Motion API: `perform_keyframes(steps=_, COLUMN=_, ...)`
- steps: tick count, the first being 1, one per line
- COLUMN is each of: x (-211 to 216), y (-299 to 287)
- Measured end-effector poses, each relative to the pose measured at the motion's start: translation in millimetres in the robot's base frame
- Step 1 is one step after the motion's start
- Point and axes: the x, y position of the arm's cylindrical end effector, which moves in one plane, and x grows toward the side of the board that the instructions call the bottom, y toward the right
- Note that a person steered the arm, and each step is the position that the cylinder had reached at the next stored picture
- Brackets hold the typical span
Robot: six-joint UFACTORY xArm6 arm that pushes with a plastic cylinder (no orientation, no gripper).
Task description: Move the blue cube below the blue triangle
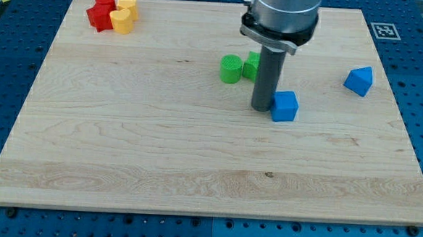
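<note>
The blue cube (pixel 285 106) lies right of the board's middle. My tip (pixel 261 108) stands right against the cube's left side. The blue triangle (pixel 359 80) lies near the board's right edge, up and to the right of the cube. The rod rises from the tip and hides part of the green star (pixel 251 65).
A green cylinder (pixel 231 69) lies just left of the rod, beside the green star. A cluster of red blocks (pixel 100 12) and yellow blocks (pixel 123 14) sits at the board's top left corner. The wooden board (pixel 123 150) lies on a blue perforated table.
</note>
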Motion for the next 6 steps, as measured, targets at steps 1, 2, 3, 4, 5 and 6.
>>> perform_keyframes(steps=1, x=12.0, y=28.8)
perform_keyframes(steps=2, x=35.5, y=40.3)
perform_keyframes(steps=3, x=25.2, y=83.3)
perform_keyframes(steps=4, x=22.6, y=94.4)
perform_keyframes(steps=5, x=20.2, y=67.6)
perform_keyframes(steps=6, x=-3.4, y=50.6)
